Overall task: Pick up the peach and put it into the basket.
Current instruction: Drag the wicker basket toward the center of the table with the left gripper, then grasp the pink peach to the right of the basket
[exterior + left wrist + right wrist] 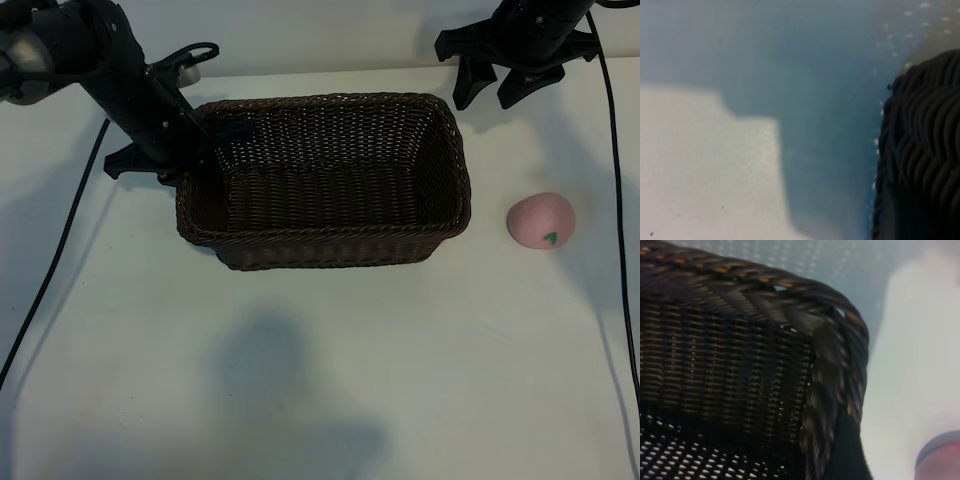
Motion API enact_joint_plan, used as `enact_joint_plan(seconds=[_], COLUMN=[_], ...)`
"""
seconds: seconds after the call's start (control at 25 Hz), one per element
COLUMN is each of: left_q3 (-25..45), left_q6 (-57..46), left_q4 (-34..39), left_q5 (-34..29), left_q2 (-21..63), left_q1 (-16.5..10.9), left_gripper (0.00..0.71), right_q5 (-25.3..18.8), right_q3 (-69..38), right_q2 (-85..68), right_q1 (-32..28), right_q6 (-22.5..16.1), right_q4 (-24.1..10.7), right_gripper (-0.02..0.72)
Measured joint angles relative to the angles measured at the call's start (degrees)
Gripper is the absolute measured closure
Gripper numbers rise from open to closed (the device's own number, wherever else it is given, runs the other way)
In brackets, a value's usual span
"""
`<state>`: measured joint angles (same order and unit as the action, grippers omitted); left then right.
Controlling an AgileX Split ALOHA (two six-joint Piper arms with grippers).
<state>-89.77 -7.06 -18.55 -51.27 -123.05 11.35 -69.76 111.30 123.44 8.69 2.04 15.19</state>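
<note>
1. the white table [330, 370] carries soft grey shadows; black cables [50, 270] trail down both its sides.
2. the left gripper [215, 135] sits at the left end of the basket [330, 250], its narrowly parted fingers straddling the braided rim; whether they pinch it, i cannot tell.
3. the right gripper [495, 88] hangs beyond the basket's far right corner, fingers spread wide and empty.
4. the peach [541, 220] lies on the table, nearer than those fingers, just right of the basket.

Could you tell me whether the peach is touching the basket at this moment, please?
Apart. The exterior view shows the peach lying on the white table to the right of the basket, with a clear strip of bare table between them.
</note>
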Motion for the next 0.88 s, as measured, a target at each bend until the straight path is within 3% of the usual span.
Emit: enact_joint_plan(seconds=[0.16,0.28,0.36,0.48,0.6,0.72,0.88], left_q3=[0.0,0.0,0.0,0.0,0.0,-0.1,-2.4], left_q6=[-0.1,-0.2,-0.2,-0.4,-0.5,-0.6,-0.9], left_q4=[-0.2,-0.2,-0.1,0.0,1.3,2.3,3.3], left_q5=[0.0,-0.2,-0.9,-2.1,-2.3,-2.8,-5.1], left_q2=[0.0,0.1,0.1,0.7,2.0,4.4,7.6], left_q1=[0.0,0.0,0.0,0.0,0.1,0.0,-0.3], left_gripper=[0.551,0.502,0.4,0.174,0.032,0.007,0.036], right_q5=[0.0,0.0,0.0,0.0,0.0,0.0,0.0], right_q3=[0.0,0.0,0.0,0.0,0.0,0.0,0.0], right_q2=[0.0,0.0,0.0,0.0,0.0,0.0,0.0], right_q1=[0.0,0.0,0.0,0.0,0.0,0.0,0.0], right_q6=[0.0,0.0,0.0,0.0,0.0,0.0,0.0], right_q4=[0.0,0.0,0.0,0.0,0.0,0.0,0.0], right_gripper=[0.178,0.178,0.178,0.178,0.178,0.178,0.178])
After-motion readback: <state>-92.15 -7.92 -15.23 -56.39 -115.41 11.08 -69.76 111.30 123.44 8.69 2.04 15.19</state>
